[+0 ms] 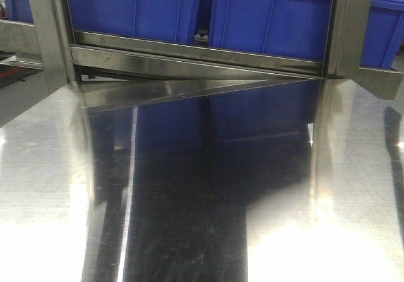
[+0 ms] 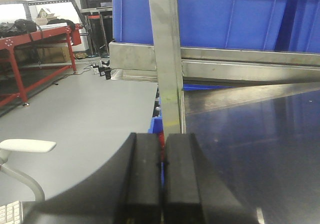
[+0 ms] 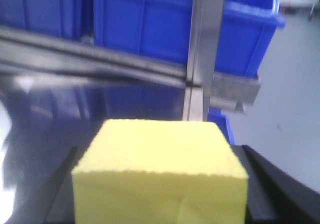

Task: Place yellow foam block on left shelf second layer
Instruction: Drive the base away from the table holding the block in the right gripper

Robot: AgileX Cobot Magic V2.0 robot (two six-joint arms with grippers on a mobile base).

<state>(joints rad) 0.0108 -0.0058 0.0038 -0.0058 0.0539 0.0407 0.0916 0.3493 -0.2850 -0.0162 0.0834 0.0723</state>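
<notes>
Exterior front-facing: steel shelf surface [image 1: 202, 200] fills the frame; blue bins [image 1: 271, 17] on the rail at 12 o'clock.

Left wrist-mounted: left gripper [image 2: 162, 136] at 6 o'clock, black fingers pressed together with nothing between. Steel upright [image 2: 167, 58] at 12 o'clock.

Right wrist-mounted: yellow foam block [image 3: 160, 184] at 6 o'clock, pinched between the right gripper's [image 3: 160, 154] black fingers [image 3: 272, 184], above the shelf surface. Another upright [image 3: 202, 48] at 1 o'clock.

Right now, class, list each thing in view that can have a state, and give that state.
right end effector: shut on the yellow foam block
yellow foam block: gripped, top face level
left end effector: shut, holding nothing
blue bins: upright on the steel rack, contents hidden
</notes>
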